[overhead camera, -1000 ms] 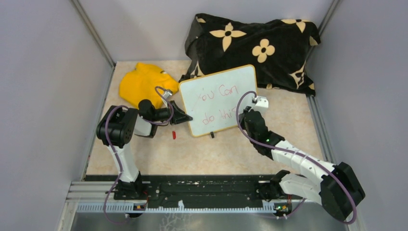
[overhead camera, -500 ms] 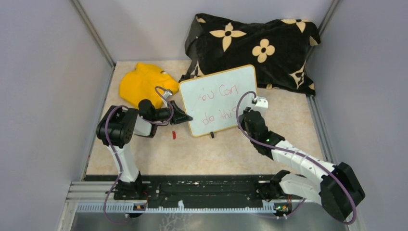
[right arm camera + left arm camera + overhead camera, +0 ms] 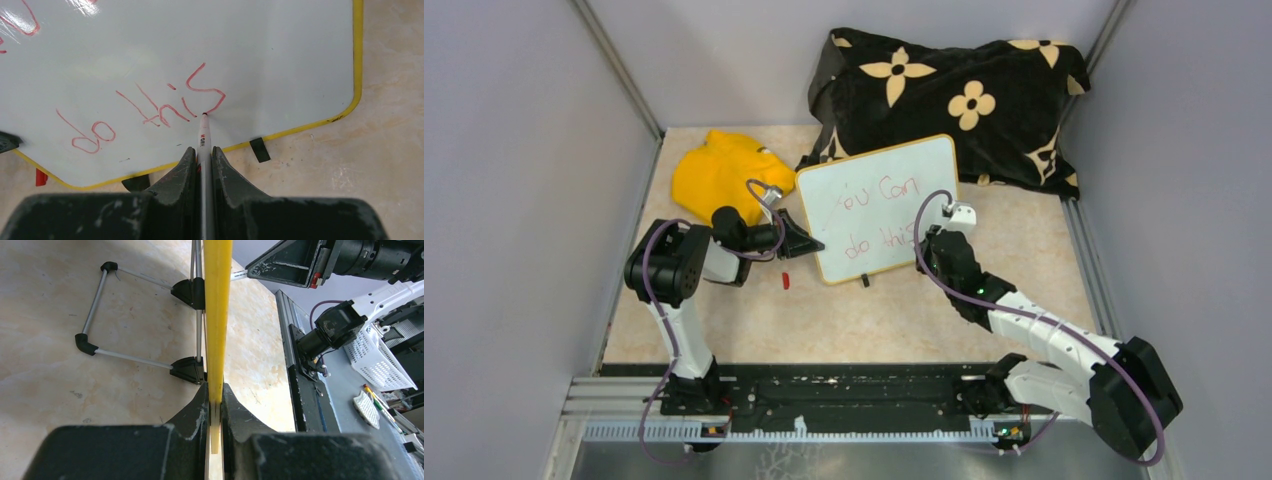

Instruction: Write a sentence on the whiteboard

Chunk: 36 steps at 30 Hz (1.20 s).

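Pressed together on a slim white marker (image 3: 203, 140) with a red logo, the two black fingers of the right gripper (image 3: 202, 156) hold its dark tip against the white, yellow-rimmed whiteboard (image 3: 240, 45), right at the end of the closing "s". We read the thin red handwritten sentence (image 3: 150, 116) in two lines across the whiteboard, "You Can" above "do this". It slopes across the whiteboard's middle, and the last word ends near the edge on the right arm's side.

On the whiteboard's opposite edge, the left gripper (image 3: 215, 401) pinches the yellow rim between its closed black fingers; from that wrist we see the whiteboard edge-on. A thin grey wire stand (image 3: 93, 302) with black corner pieces props the whiteboard from behind. Small black clip feet (image 3: 259, 149) stick out under its near edge.

A small red cap (image 3: 786, 281) lies on the beige stone-patterned table (image 3: 874, 320) just beside the whiteboard's near corner on the left arm's side. A crumpled yellow cloth (image 3: 719, 172) sits near the whiteboard's far corner on that same side. A black cushion with tan flowers (image 3: 954, 90) lies behind the whiteboard's far edge; we cannot tell whether they touch.
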{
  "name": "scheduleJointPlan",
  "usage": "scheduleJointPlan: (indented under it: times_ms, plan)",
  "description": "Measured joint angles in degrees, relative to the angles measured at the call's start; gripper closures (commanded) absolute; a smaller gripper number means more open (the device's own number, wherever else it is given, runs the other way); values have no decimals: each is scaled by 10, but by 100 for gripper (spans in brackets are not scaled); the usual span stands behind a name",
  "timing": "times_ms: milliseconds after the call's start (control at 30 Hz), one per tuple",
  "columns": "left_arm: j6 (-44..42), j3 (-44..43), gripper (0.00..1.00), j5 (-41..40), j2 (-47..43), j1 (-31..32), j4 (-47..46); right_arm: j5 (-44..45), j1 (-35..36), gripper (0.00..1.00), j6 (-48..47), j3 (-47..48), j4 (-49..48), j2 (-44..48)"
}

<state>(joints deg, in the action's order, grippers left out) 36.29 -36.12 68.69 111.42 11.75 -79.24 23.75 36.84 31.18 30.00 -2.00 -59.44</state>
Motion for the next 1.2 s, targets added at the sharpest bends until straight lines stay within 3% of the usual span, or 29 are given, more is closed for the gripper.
scheduleJointPlan:
  times_ms: [433,967,1200]
  plan:
    - [-1,0,100,1,0,0,0,-26,0,100,1,0,21,19]
    - [-4,0,100,3,0,0,2,-49,-1,100,-50,28,160,269]
    - [-6,0,100,4,0,0,4,-16,56,100,-68,27,157,239]
